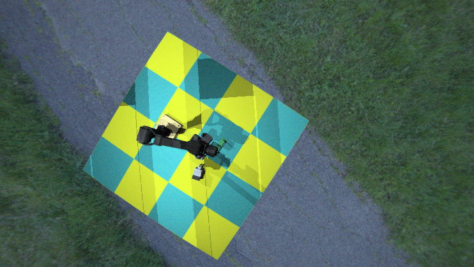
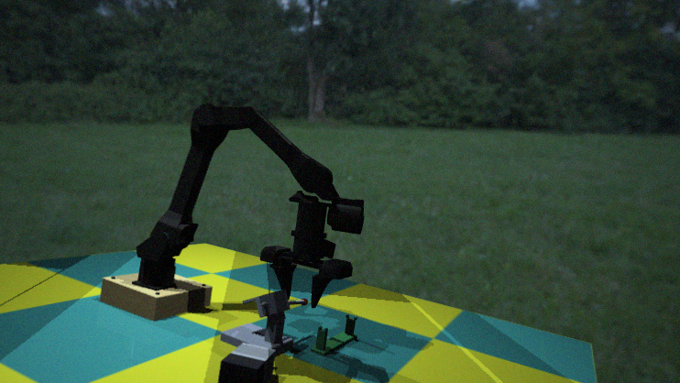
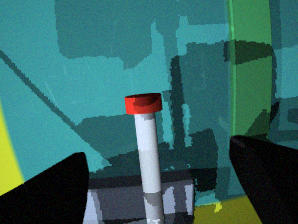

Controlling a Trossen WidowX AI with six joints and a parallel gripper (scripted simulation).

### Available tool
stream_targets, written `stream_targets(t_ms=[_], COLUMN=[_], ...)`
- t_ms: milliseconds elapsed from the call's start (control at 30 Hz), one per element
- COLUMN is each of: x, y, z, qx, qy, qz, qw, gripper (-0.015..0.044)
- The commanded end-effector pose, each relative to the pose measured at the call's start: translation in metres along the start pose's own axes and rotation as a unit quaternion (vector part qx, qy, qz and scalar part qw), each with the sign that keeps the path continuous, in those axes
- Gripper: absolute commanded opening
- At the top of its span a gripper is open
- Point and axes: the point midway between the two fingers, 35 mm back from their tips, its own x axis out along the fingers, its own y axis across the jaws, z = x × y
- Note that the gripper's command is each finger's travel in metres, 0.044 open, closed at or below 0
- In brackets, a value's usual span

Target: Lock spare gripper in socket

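Observation:
The lock pin, with a white shaft (image 3: 148, 135) and a red head (image 3: 143, 105) (image 2: 304, 301), sticks out of the raised grey socket (image 2: 273, 303). The socket stands on the grey mount's base (image 2: 245, 334); part of the mount shows in the wrist view. My gripper (image 2: 301, 302) (image 3: 159, 155) is open and points down. Its fingers stand on either side of the pin in the wrist view, with gaps on both sides. Whether the tips are level with the pin is unclear. The spare gripper (image 1: 198, 173) (image 2: 246, 362), light grey and black, stands beside the mount. The arm hides most of the mount from above.
A green bracket (image 1: 221, 144) (image 2: 338, 341) (image 3: 252, 90) with two forked uprights stands near the mount, on the pin-head side. The arm's wooden base block (image 1: 176, 124) (image 2: 128, 295) is farther back on the yellow and teal checkered surface (image 1: 165, 62).

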Motion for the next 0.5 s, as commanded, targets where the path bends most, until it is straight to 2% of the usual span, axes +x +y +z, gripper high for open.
stream_targets(t_ms=[0,467], x=[0.012,0.025], y=[0.003,0.004], z=[0.000,0.001], qx=[0.001,0.001], qy=[-0.001,-0.001], qz=[0.008,0.008], qw=[1.000,1.000], gripper=[0.0300,0.0300])
